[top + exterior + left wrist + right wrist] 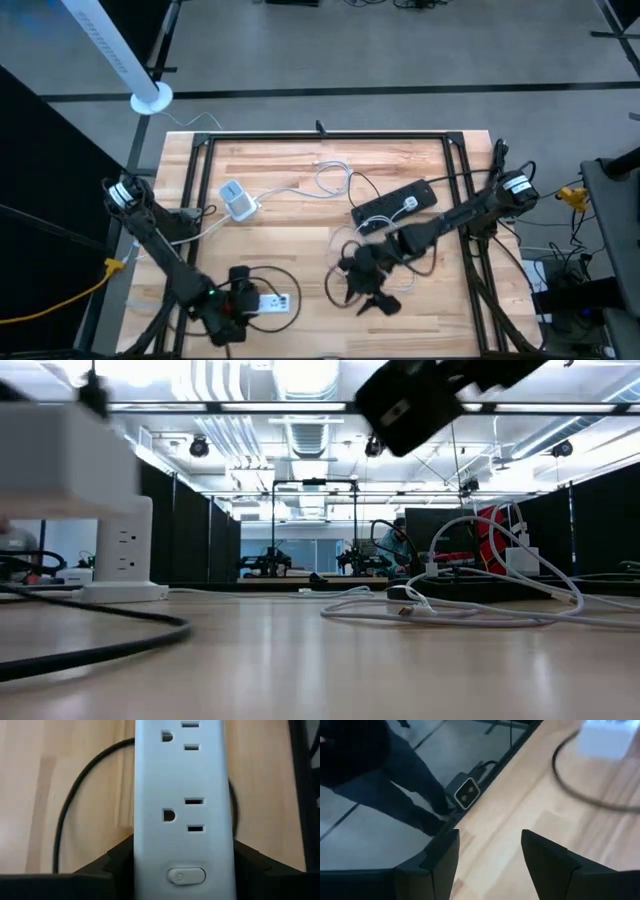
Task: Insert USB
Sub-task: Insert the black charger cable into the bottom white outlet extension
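Observation:
My left gripper [245,305], at the table's near left, is shut on a white power strip [184,795] whose black cord [262,272] loops on the wood. My right gripper [490,850] stands open near the table's middle front [372,298], above the wood, with nothing between its fingers. A white USB cable [335,180] lies in loops on the far half of the table and runs to a white charger block [238,200]. In the low view the cable [470,595] lies on the table at the right. My left gripper pinches the white power strip by its two long sides at the switch end [145,870], one finger on each side. The fingers slant downward and lie across the strip. In the low view the strip [60,460] shows lifted clear of the table.
A black power strip [395,205] with a white plug in it lies right of centre. Black cords [345,270] curl beneath the right arm. A black frame [320,135] borders the table. A dark-clad leg [395,785] stands on the floor beyond the table's edge.

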Controlling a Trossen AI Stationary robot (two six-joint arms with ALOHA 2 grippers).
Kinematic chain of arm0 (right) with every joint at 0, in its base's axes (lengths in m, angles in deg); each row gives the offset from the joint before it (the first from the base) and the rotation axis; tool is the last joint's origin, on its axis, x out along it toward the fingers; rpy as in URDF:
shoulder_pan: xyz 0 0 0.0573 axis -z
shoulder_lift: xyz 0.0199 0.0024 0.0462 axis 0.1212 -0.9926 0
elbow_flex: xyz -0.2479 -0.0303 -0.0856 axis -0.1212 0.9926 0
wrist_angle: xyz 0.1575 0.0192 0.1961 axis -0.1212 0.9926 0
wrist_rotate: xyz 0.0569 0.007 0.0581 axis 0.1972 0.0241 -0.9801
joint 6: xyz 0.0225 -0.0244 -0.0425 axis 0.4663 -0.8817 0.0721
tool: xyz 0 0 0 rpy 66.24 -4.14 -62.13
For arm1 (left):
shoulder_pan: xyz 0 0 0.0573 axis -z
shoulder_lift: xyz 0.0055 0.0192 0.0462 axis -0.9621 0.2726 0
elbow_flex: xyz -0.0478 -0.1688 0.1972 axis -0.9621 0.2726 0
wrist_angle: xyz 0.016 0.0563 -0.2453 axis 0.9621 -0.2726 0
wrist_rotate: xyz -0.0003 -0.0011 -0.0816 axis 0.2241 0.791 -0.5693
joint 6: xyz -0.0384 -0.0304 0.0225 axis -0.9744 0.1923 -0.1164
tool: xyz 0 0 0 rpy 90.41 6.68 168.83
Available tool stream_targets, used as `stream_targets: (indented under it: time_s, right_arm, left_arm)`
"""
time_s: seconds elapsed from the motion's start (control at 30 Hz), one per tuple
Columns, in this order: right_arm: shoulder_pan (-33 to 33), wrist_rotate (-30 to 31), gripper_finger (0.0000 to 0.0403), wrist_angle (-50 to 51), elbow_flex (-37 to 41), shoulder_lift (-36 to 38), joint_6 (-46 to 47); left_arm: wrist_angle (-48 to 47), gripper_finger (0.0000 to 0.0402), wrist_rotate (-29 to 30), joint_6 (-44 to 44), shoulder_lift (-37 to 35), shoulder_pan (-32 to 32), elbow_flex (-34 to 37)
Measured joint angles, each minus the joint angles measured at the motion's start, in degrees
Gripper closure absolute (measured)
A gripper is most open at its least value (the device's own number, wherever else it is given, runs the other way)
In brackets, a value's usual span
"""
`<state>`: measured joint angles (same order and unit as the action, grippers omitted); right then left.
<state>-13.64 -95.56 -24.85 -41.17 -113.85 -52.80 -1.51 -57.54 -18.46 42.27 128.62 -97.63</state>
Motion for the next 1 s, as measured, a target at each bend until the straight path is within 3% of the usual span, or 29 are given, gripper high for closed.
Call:
stream_targets:
  time_s: [0.1, 0.3, 0.5, 0.63, 0.73, 1.0]
  right_arm:
    - [-3.1, 7.9, 0.0215, -1.2, 0.0, 0.0, 6.0]
    - [-7.3, 16.4, 0.0247, -2.1, 0.0, 0.0, 18.2]
    - [-10.6, 21.8, 0.0319, -2.2, 0.0, -0.1, 29.5]
    - [-12.9, 24.2, 0.0377, -3.5, -0.1, -0.1, 32.5]
    - [-14.1, 26.5, 0.0398, -3.4, -0.1, -0.1, 34.3]
    - [-14.7, 29.2, 0.0398, -3.2, -1.1, -0.1, 37.3]
  left_arm:
    - [0.0, 0.0197, 2.1, -6.3, 0.0, 4.5, 0.9]
    - [-0.2, 0.0197, 7.2, -15.9, 0.0, 12.5, 4.4]
    - [5.5, 0.0197, 7.2, -23.1, -1.7, 19.8, 10.4]
    - [13.3, 0.0197, 12.4, -33.8, -3.0, 24.5, 16.5]
    - [15.5, 0.0197, 10.2, -36.0, -3.5, 24.8, 19.0]
    - [13.8, 0.0197, -2.9, -22.6, -4.3, 19.4, 17.6]
